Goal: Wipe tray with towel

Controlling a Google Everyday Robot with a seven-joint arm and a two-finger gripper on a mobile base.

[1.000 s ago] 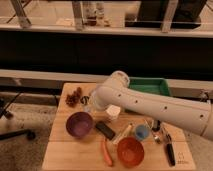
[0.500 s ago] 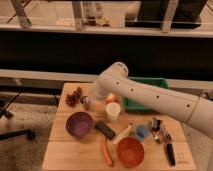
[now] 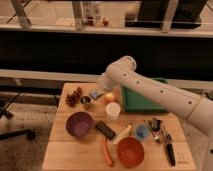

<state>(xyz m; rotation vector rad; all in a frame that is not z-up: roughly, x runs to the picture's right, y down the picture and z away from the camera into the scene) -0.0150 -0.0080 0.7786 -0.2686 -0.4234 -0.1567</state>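
The green tray (image 3: 142,103) sits at the table's back right, its far side crossed by my white arm (image 3: 160,92). The arm reaches in from the right and bends down at the back of the table. My gripper (image 3: 103,85) hangs there, left of the tray, shut. Just below it a small pale blue-grey piece (image 3: 96,93) lies on the wood beside a metal cup (image 3: 86,102). I cannot tell whether that piece is the towel or whether the gripper touches it.
On the wooden table (image 3: 65,150): a purple bowl (image 3: 79,123), an orange bowl (image 3: 131,151), a carrot (image 3: 107,152), a white cup (image 3: 113,110), an orange fruit (image 3: 109,97), a brown cluster (image 3: 74,97), a black block (image 3: 105,130), a blue cup (image 3: 141,132) and utensils (image 3: 159,134).
The arm's bend has lifted and moved toward the back of the table. The gripper end has drawn up and back from near the white cup. The objects have not moved.
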